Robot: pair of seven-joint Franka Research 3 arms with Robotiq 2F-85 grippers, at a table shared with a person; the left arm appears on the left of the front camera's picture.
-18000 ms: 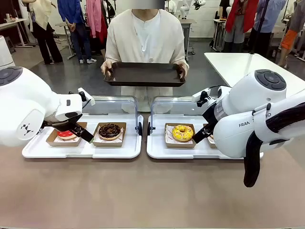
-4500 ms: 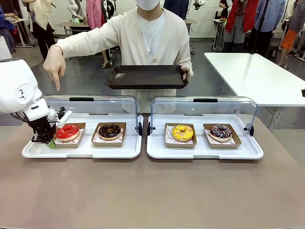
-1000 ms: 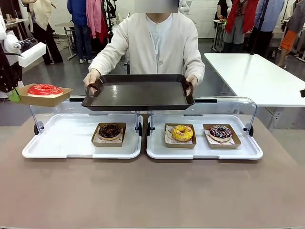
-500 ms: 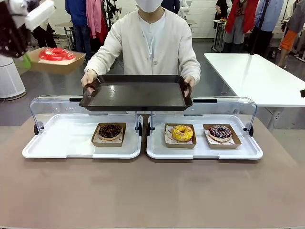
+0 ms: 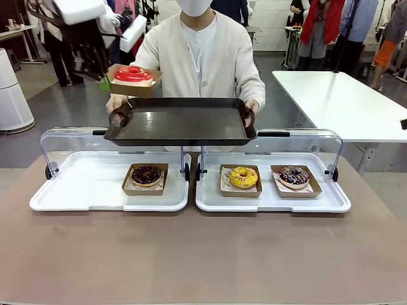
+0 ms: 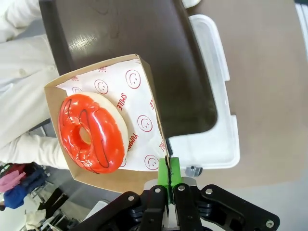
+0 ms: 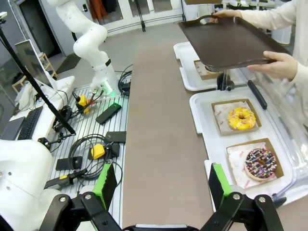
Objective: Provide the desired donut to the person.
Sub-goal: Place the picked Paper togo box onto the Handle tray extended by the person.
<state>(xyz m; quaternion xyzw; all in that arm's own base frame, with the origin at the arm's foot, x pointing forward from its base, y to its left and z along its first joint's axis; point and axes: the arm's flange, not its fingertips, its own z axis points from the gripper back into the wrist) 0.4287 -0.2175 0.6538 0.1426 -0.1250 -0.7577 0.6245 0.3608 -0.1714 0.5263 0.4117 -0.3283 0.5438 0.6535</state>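
Shifted since half a second ago: red donut (image 5: 132, 74) in its cardboard box (image 5: 151, 79), from high at the far left to just over the left far corner of the brown tray (image 5: 181, 124). Box touching tray or not: cannot tell.

Brown worktop (image 5: 203, 254), bare along the near edge. Toward the far edge, two lidded holders, clear lids swung up. Left white tray (image 5: 76, 194): chocolate donut (image 5: 147, 174) at its right end. Right white tray (image 5: 273, 202): yellow donut (image 5: 243, 176), sprinkled donut (image 5: 294, 175).

Behind, person (image 5: 203, 51) in cream cardigan gripping the brown tray by both ends, above the lids. White table (image 5: 337, 95) at right. Other people farther back on grey floor.

Left pincer (image 5: 102, 77) clenched on the box's edge, green pads pinching the cardboard wall. Donut flat on printed paper (image 6: 139, 120).

Right pincer (image 7: 162, 187) spread wide, nothing between its pads.
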